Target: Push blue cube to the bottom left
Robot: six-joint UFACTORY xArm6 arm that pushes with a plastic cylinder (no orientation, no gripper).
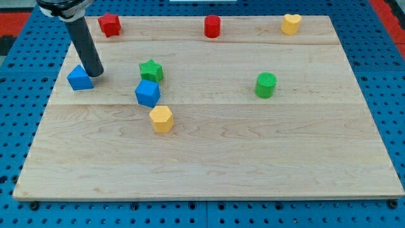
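Note:
The blue cube [147,93] sits on the wooden board [253,152] left of centre, just below the green star [151,69] and above the yellow hexagonal block [161,118]. My tip [95,74] rests on the board at the upper left, touching the right side of a second blue block [80,78] with a sloped top. The tip is well to the left of the blue cube, about a cube and a half away. The rod rises up and to the left out of the view.
A red block [109,25] sits at the top left, a red cylinder [212,26] at the top centre, a yellow heart-shaped block [291,23] at the top right, and a green cylinder [266,85] right of centre.

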